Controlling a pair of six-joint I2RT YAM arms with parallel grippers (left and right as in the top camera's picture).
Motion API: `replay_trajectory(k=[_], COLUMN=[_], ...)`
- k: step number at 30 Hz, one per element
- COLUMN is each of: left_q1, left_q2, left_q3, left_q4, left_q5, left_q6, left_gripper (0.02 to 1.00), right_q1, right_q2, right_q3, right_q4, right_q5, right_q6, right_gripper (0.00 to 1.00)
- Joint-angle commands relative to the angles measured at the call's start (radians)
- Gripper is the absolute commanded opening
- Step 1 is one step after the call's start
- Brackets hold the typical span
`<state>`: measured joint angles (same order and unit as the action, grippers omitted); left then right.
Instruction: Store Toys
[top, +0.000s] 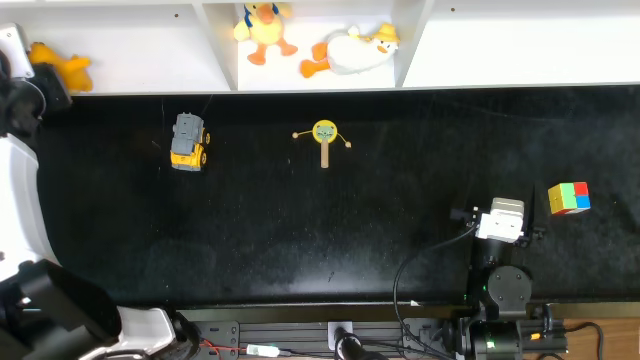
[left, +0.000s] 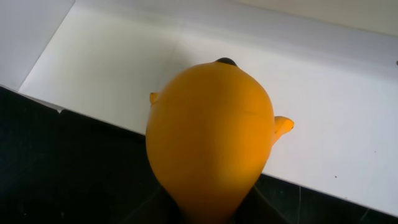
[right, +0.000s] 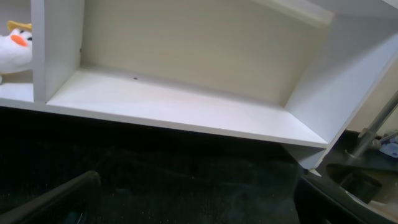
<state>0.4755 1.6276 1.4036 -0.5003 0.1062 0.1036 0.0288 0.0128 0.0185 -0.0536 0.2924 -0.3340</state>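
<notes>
An orange soft toy (left: 211, 143) hangs at the front edge of the white shelf's left compartment (left: 124, 68), with my left gripper (top: 42, 88) shut on it; the toy hides most of the fingers. From above, the orange toy (top: 60, 68) sits at the far left of the shelf. A yellow toy truck (top: 188, 141), a small rattle drum (top: 324, 134) and a coloured cube (top: 569, 197) lie on the black table. My right gripper (top: 500, 218) stays well above the table at the right, open and with nothing in it, facing the right compartment (right: 186, 99).
A yellow duck plush (top: 265, 25) and a white duck plush (top: 355, 50) lie in the shelf's middle compartment. The white duck (right: 13, 46) peeks past a divider (right: 59, 43). Cables run along the table's front edge (top: 330, 300).
</notes>
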Motion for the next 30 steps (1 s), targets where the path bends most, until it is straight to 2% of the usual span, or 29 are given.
replay_trajectory(k=[1,10,18,22,26,27,30], left_q1=[0.001,0.000,-0.013,-0.023,-0.028,-0.028,-0.028], left_q2=[0.036,0.094,0.101,0.101,0.101,0.101,0.101], left_q3=[0.041,0.053,0.053,0.053,0.053,0.053,0.053], left_q4=[0.021,0.048,0.090,0.109,0.109,0.107,0.102], left_q5=[-0.022,-0.007,-0.004,-0.004,-0.004,-0.004,-0.004], left_q6=[-0.004,-0.027,-0.026,-0.026,-0.026,-0.026,-0.026], left_gripper=[0.220,0.224,0.292,0.443,0.820,0.998,0.998], right_q1=[0.005,0.005,0.005,0.005,0.005,0.005,0.005], right_q2=[-0.008,-0.008,-0.008,-0.008,-0.008,-0.008,-0.008], right_q3=[-0.013,-0.013,-0.013,-0.013,-0.013,-0.013,-0.013], right_q4=[0.003,0.003,0.003,0.003,0.003,0.003,0.003], right_q5=[0.004,0.004,0.004,0.004,0.004,0.004,0.004], right_q6=[0.000,0.000,0.000,0.000,0.000,0.000,0.000], right_gripper=[0.993,0.998,0.993,0.996,0.996,0.996,0.996])
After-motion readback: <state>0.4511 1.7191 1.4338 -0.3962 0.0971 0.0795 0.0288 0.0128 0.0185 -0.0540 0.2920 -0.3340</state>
